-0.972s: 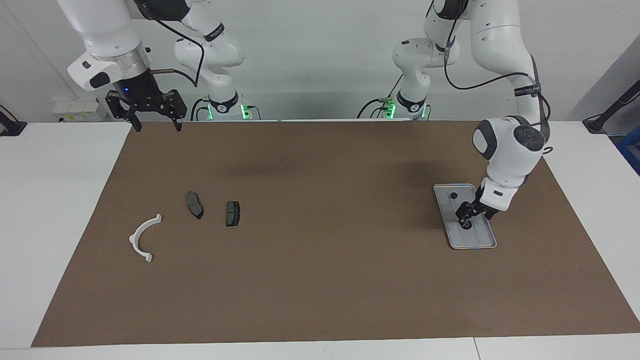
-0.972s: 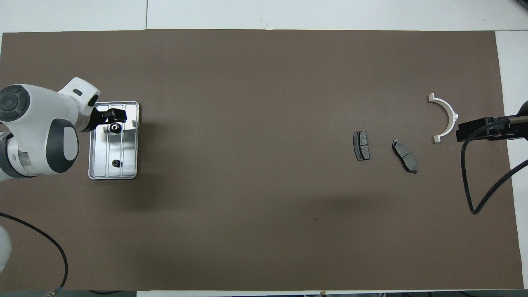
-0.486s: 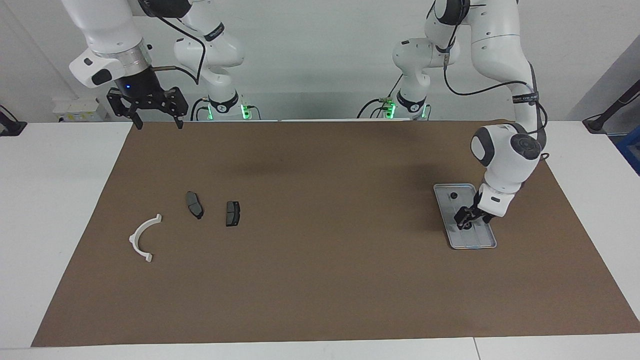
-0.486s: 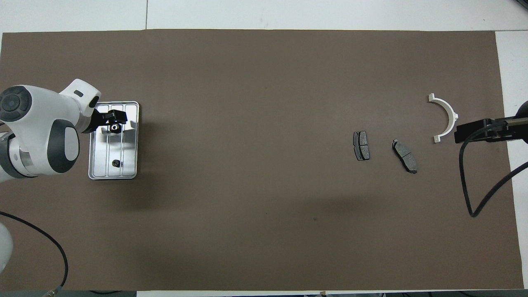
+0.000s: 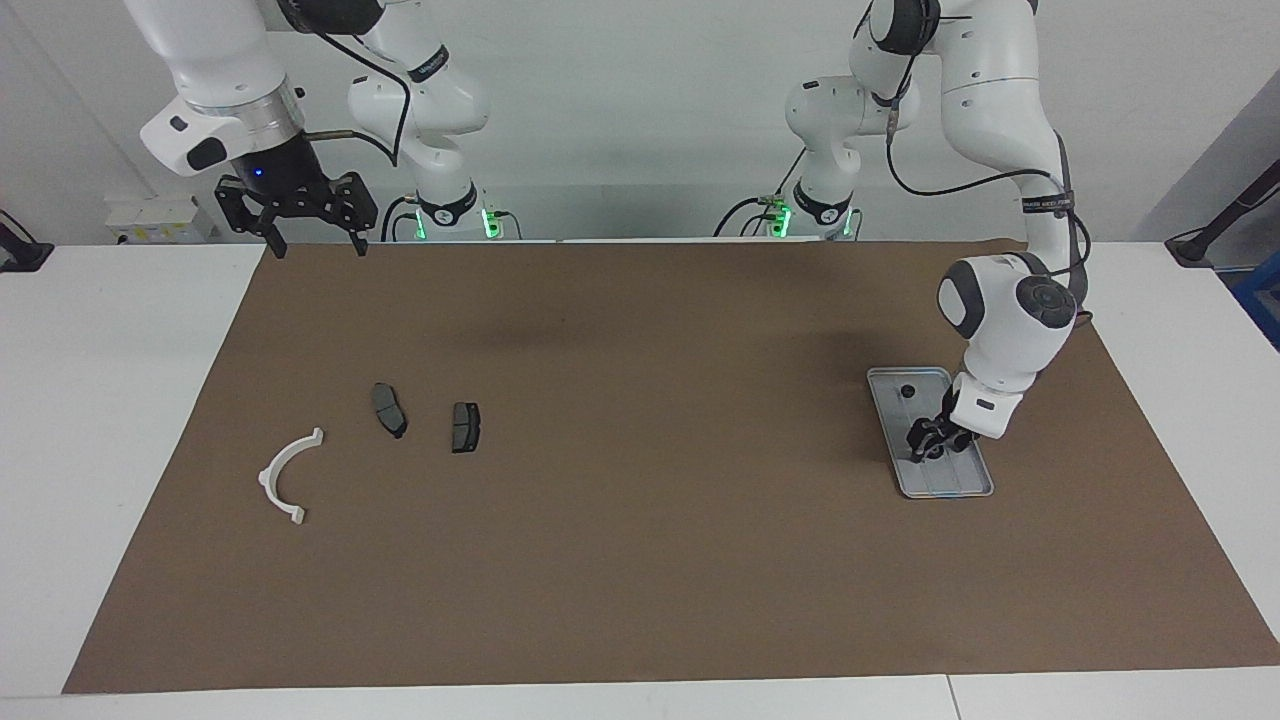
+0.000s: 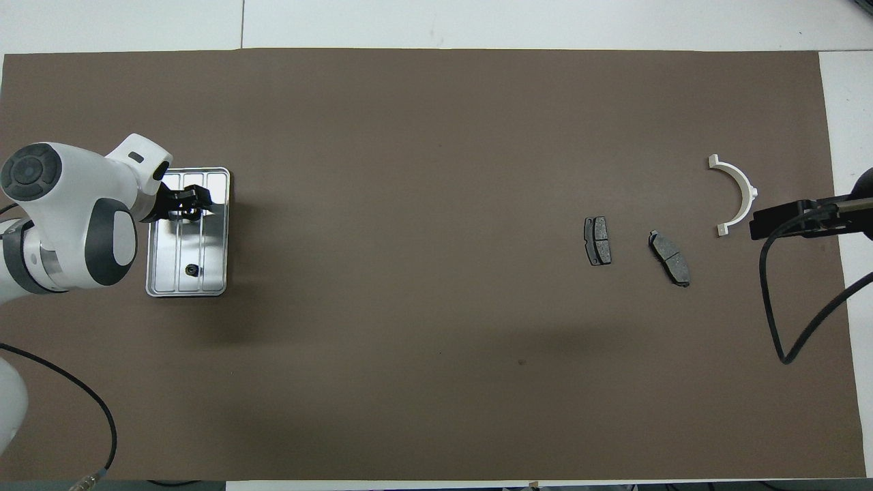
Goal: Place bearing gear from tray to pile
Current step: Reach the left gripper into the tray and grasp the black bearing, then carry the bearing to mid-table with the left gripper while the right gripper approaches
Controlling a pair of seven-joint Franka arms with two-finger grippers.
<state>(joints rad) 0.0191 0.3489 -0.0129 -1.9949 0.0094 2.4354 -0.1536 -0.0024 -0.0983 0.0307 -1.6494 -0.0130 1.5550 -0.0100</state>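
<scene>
Here, in the facing view, the left gripper (image 5: 928,447) is down inside the tray (image 5: 975,482), its fingertips set about a small dark bearing gear that they mostly hide; whether they already pinch it I cannot tell. A second bearing gear (image 5: 907,391) lies free in the tray's end nearer to the robots. The tray rests on the brown mat (image 5: 650,560) toward the left arm's end of the table. The right gripper (image 5: 312,243) hangs high over the mat's edge at the right arm's end, its fingers spread apart and carrying nothing; that arm waits. The pile lies well apart from the tray: a white half-ring (image 5: 285,477) and two dark pads (image 5: 389,409), (image 5: 465,426).

From overhead, the left gripper (image 6: 187,209) covers the tray's (image 6: 219,235) farther half, and the loose gear (image 6: 192,271) sits in the nearer half. The half-ring (image 6: 738,192) is farther from the robots than the pads (image 6: 597,241), (image 6: 670,258). The right gripper's black body (image 6: 784,219) shows just beside the half-ring.
</scene>
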